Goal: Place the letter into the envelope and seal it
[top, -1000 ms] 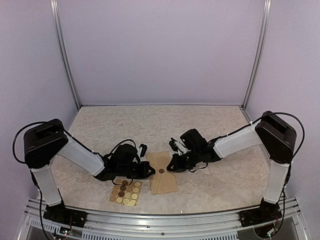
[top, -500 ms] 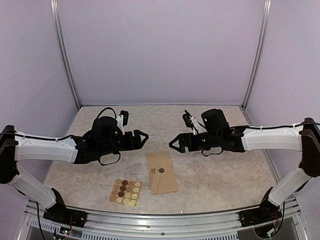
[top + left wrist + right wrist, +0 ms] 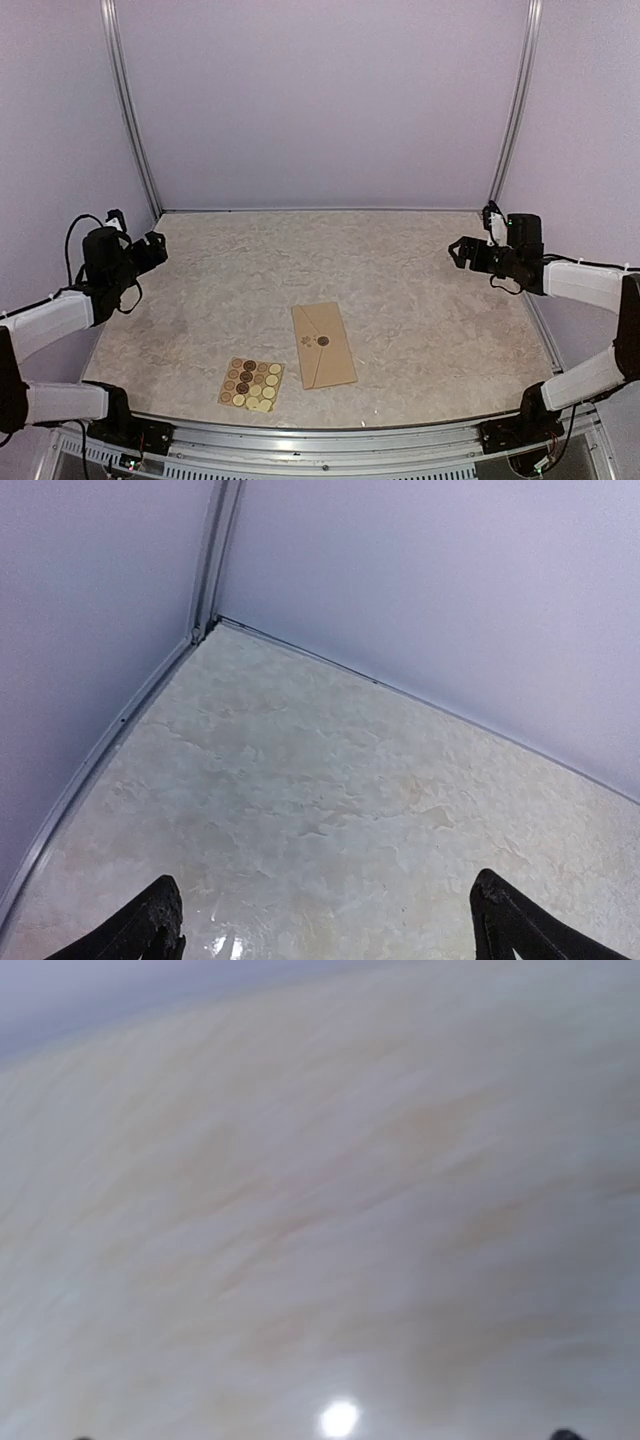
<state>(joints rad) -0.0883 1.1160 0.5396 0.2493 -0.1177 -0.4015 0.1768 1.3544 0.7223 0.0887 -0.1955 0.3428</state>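
Tan envelope (image 3: pixel 330 366) lies flat near the table's (image 3: pixel 420 300) front middle, pointed flap down under a dark round seal (image 3: pixel 323 341). Sticker sheet (image 3: pixel 252 384) is just left of it. Left gripper (image 3: pixel 152 250) and right gripper (image 3: pixel 457 252) both gape wide, well off at the sides.

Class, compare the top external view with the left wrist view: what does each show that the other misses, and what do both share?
Top only: the envelope, flap closed under a round sticker, the sticker sheet and the right hand. Left wrist only: a close look at the left hand, fingertips spread wide. Both: the marbled table, lilac walls, the left corner post.
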